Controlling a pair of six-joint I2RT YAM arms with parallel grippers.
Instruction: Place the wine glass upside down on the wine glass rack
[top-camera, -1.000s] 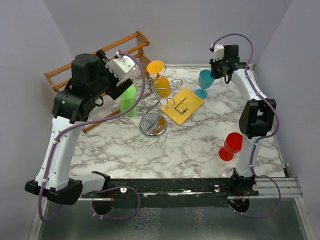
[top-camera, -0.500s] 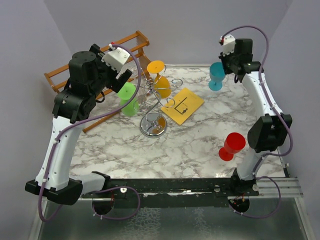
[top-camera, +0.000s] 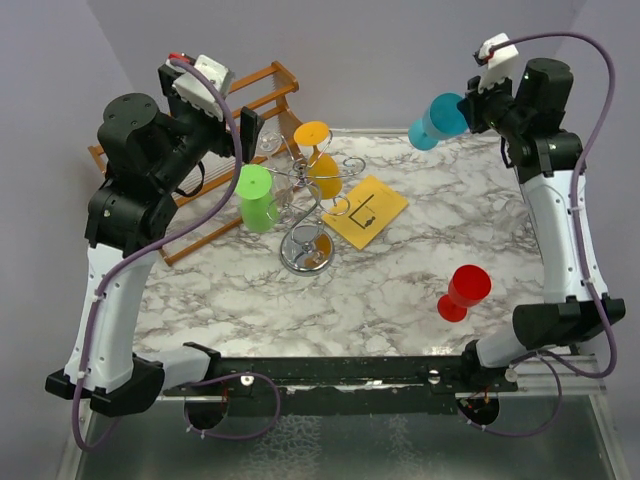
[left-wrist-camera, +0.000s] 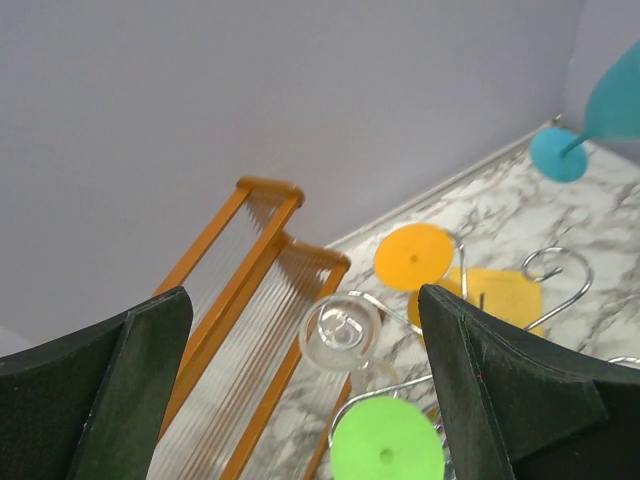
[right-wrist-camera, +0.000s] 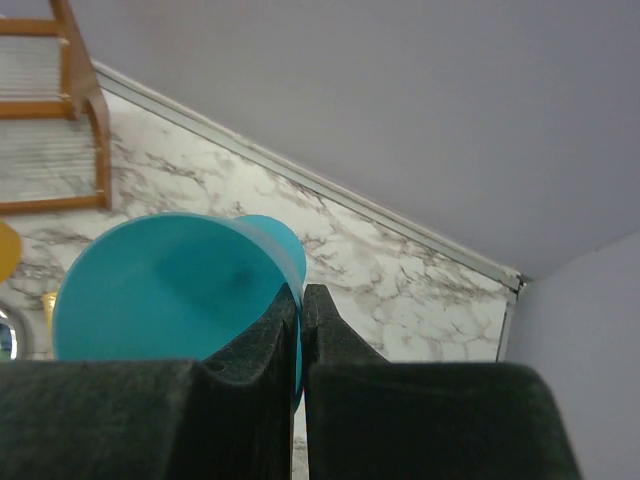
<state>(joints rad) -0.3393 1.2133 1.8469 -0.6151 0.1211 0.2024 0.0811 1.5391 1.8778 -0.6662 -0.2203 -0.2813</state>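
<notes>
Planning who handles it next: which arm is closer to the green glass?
Left. The left fingers hang open well above the green glass, apart from it. The right fingers are across the table by the far right corner, shut on the blue glass.

The teal wine glass (top-camera: 437, 121) lifted higher, tipped sideways, left arm (top-camera: 135, 175) pulled back upward

Occlusions / cut-offs
Right wrist: teal wine glass (right-wrist-camera: 170, 290) stem hidden behind its bowl. Left wrist: wine glass rack (left-wrist-camera: 575, 290) cut off at bottom edge. Top: wooden rack (top-camera: 270, 78) partly behind left arm (top-camera: 130, 170).
</notes>
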